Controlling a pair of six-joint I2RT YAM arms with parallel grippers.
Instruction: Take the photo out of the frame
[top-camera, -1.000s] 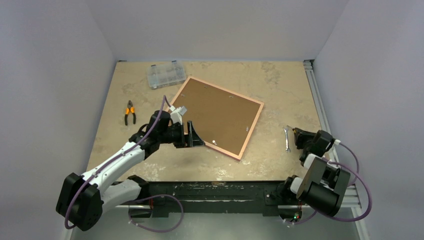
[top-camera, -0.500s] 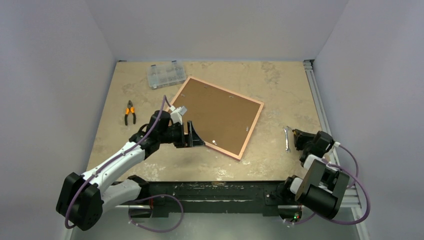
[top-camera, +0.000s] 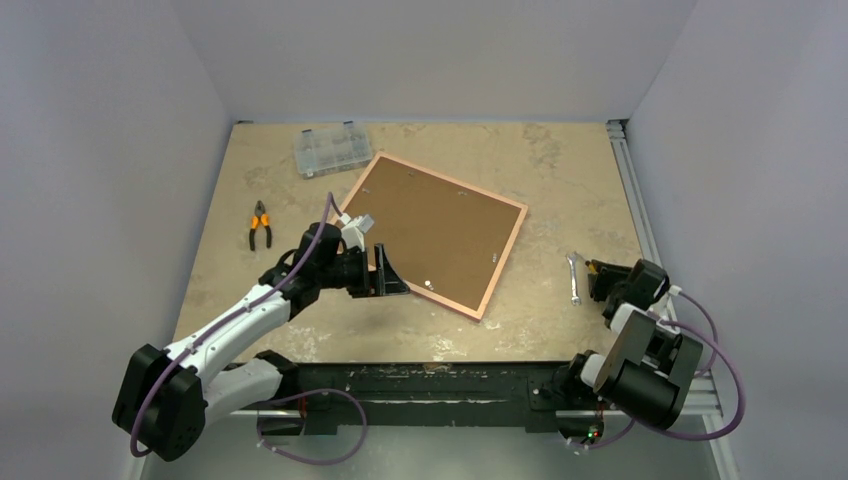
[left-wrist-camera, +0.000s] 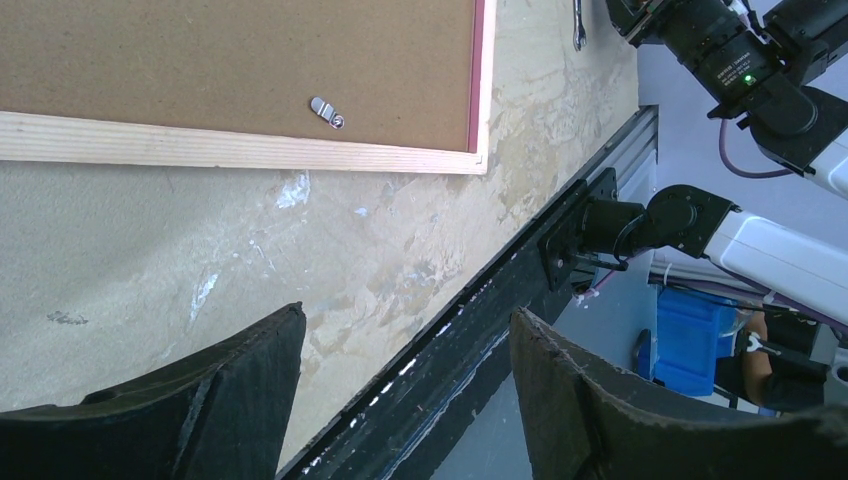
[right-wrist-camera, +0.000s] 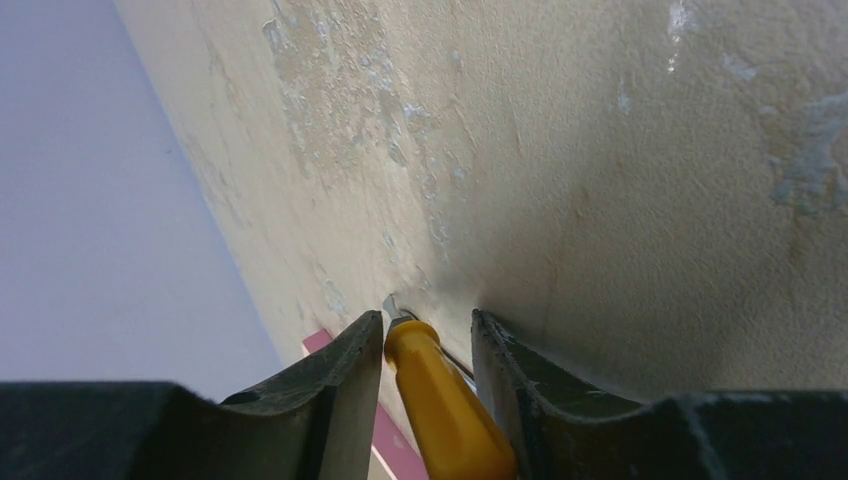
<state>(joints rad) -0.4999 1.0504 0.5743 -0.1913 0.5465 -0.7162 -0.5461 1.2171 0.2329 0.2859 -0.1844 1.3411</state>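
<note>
- The work surface is a beige mottled table (top-camera: 560, 160) enclosed by plain pale walls.
- The left gripper (left-wrist-camera: 405, 325) has its jaws spread wide with nothing between them. It hovers just beside the near-left edge of the frame (top-camera: 506, 258).
- The right gripper (right-wrist-camera: 427, 330) has its fingers on either side of a yellow-handled tool (right-wrist-camera: 445, 405). Whether they clamp it or merely bracket it cannot be told. This gripper sits near the table's right edge, next to a wrench (top-camera: 572, 278) and well apart from the frame.
- The frame lies face down mid-table with the brown backing board (top-camera: 440, 225) uppermost. The photo is not visible; it is presumably beneath the board.
- Step in hand, as judged: freeing the backing board. Turn each retaining clip (left-wrist-camera: 327, 110) aside before lifting. Raise the board from one edge and keep it level, while the other arm steadies the frame against sliding.
- Only the left wrist view shows the clip's shape clearly. Only the right wrist view shows the tool handle plainly. Only the top view shows both arms and the whole frame.
</note>
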